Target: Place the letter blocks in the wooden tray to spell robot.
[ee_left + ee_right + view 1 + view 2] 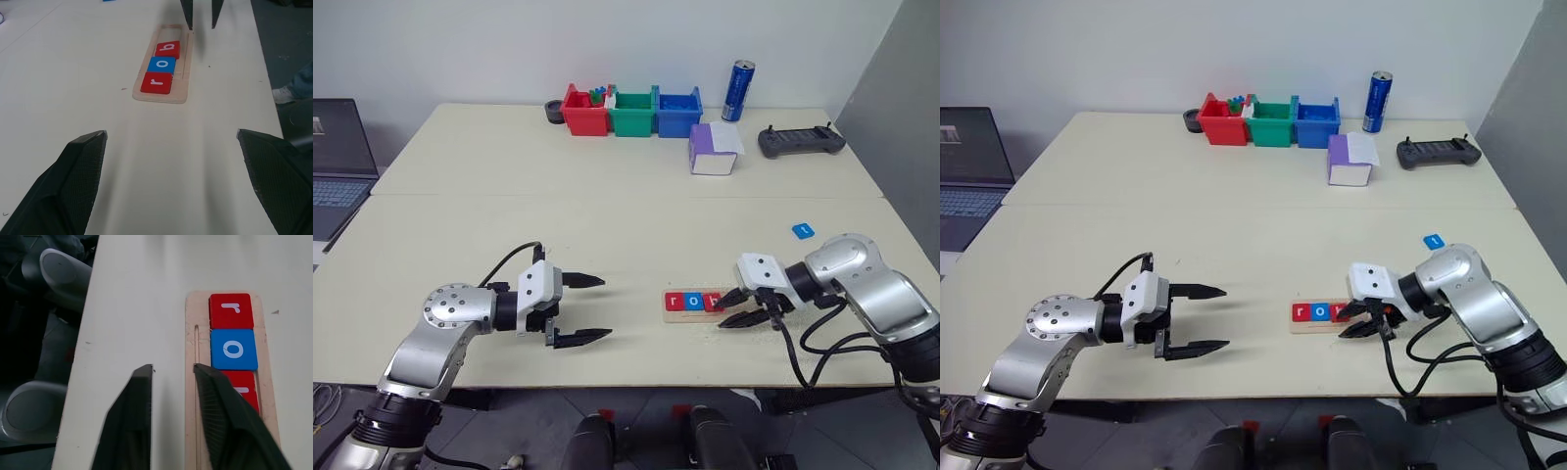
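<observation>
The right gripper (736, 305), almost closed and holding nothing, sits over the wooden tray (162, 95); it could bump the red b block (167, 49) loose.

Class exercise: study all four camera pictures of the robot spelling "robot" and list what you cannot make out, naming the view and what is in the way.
- Third red tile: right wrist view, letter mostly covered by the right end effector.
- Loose blue tile: left eye view, letter too small.
- Wooden tray: left wrist view, far end crossed by finger tips.
- Red bin: head views, contents too small.
</observation>
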Robot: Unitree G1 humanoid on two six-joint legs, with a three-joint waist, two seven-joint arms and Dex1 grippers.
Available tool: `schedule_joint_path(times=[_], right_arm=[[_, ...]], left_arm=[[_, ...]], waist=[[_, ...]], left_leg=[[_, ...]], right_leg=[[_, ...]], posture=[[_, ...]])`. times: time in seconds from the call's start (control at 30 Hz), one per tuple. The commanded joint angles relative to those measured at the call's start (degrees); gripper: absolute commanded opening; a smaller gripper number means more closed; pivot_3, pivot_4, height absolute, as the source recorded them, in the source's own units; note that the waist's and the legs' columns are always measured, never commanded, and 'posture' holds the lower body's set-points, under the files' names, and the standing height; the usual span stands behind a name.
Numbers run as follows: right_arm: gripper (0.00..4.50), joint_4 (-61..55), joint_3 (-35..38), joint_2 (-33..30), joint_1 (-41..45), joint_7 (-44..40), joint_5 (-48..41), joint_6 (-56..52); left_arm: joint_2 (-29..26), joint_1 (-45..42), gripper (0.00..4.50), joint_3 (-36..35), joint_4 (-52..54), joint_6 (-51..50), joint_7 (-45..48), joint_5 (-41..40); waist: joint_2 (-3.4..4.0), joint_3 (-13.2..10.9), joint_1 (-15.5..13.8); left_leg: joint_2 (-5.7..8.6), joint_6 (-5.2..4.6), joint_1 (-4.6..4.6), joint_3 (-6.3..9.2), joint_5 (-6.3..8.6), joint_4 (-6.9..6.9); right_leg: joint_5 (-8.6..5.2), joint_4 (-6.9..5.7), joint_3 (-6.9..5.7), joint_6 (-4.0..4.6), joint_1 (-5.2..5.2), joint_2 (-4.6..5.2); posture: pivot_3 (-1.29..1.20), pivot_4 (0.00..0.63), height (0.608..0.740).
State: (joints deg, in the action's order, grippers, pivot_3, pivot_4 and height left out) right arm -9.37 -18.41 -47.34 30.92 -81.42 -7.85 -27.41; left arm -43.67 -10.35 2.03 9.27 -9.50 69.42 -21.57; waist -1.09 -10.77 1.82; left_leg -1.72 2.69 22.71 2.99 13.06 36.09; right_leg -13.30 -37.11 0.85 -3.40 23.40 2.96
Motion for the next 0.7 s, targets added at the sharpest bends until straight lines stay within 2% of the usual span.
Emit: schedule_joint_path(times=[0.03,0.7], right_arm=[[0.05,1.25,-0.42,1.34,0.20,2.42,0.61,0.49],[0.05,8.20,-2.27,3.91,1.56,3.35,1.99,3.92]], left_arm=[[-0.71,-0.56,4.50,-0.78,1.23,0.77,0.24,-0.08],[-0.71,0.05,4.50,-1.26,1.70,0.70,-0.45,0.08]], waist=[[0.00,0.00,0.00],[0.00,0.00,-0.03]], left_leg=[[0.00,0.00,0.00,0.00,0.00,0.00],[0.00,0.00,0.02,0.00,0.00,-0.01]], right_leg=[[0.00,0.00,0.00,0.00,0.00,0.00],[0.01,0.02,0.00,-0.01,0.00,0.00]], posture=[[0.00,0.150,0.740],[0.00,0.150,0.740]])
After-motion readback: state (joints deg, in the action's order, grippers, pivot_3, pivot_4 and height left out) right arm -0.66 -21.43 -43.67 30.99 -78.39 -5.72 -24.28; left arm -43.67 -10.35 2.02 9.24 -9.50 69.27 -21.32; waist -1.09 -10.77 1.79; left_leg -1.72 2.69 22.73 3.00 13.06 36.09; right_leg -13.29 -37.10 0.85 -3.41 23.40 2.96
